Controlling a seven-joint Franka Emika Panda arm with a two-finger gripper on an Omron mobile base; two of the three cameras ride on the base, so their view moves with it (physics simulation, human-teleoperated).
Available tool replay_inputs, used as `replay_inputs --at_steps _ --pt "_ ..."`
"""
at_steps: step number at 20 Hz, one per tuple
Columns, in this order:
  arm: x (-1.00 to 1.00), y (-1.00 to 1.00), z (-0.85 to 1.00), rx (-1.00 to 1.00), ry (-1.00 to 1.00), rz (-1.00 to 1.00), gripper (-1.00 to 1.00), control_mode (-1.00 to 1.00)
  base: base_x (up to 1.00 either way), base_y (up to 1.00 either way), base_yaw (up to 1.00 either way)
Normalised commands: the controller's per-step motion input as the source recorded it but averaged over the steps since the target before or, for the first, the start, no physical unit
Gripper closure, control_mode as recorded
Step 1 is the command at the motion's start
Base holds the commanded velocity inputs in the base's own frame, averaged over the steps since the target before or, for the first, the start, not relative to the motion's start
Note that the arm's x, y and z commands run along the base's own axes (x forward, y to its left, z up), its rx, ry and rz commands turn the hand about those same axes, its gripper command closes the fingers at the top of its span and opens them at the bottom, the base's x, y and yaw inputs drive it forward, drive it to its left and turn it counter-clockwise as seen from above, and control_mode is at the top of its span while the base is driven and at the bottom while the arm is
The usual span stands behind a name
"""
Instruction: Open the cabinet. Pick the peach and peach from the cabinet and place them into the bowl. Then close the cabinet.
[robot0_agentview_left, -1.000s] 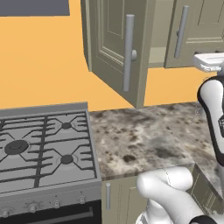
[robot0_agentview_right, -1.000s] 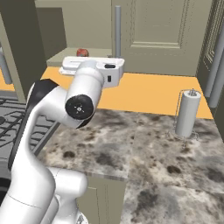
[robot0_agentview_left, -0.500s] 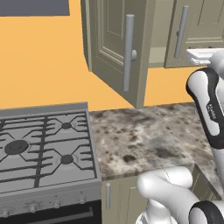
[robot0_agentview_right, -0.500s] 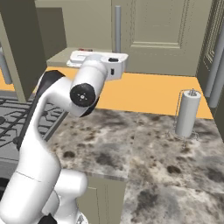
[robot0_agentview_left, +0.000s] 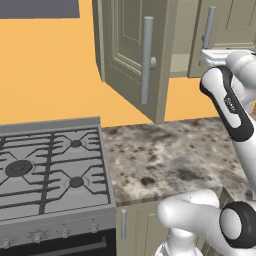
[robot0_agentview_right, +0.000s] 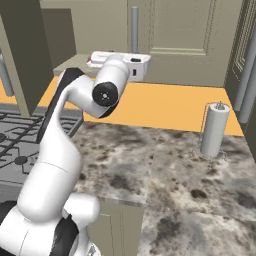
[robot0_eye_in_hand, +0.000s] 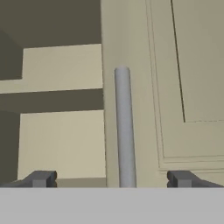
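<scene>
Speckled granite counter (robot0_agentview_left: 165, 160) lay under the olive-grey two-door cabinet (robot0_agentview_left: 131, 55), its left door ajar. The wide-open gripper (robot0_eye_in_hand: 112, 178) faced the right door's long grey bar handle (robot0_eye_in_hand: 124, 127), probably rigid and smooth; grasping mid-bar seemed best.

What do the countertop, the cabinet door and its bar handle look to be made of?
Countertop: mottled grey-brown speckle, likely granite or similar stone, polished.
Cabinet door: flat olive-grey with recessed panel, probably painted wood, matte.
Bar handle: plain grey cylinder, looks like brushed metal, though the render leaves it open.
</scene>
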Motion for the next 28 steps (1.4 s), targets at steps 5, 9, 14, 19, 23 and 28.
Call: replay_inputs --at_steps 5,9,14,19,23,28 --pt "0.63 -0.15 -0.01 0.01 0.05 0.00 -1.00 -1.00 0.00 0.00 0.00" --pt "0.52 -0.25 -0.01 0.02 0.05 0.00 -1.00 -1.00 0.00 0.00 0.00" --pt "0.74 -0.02 -0.13 0.00 0.05 0.00 -1.00 -1.00 0.00 0.00 0.00" --pt "0.78 0.00 -0.27 0.00 0.05 0.00 1.00 -1.00 0.00 0.00 0.00" --pt "0.48 0.00 -0.14 0.00 0.04 0.00 1.00 -1.00 0.00 0.00 0.00" --pt "0.00 0.00 0.00 0.00 0.00 0.00 1.00 -1.00 0.00 0.00 0.00"
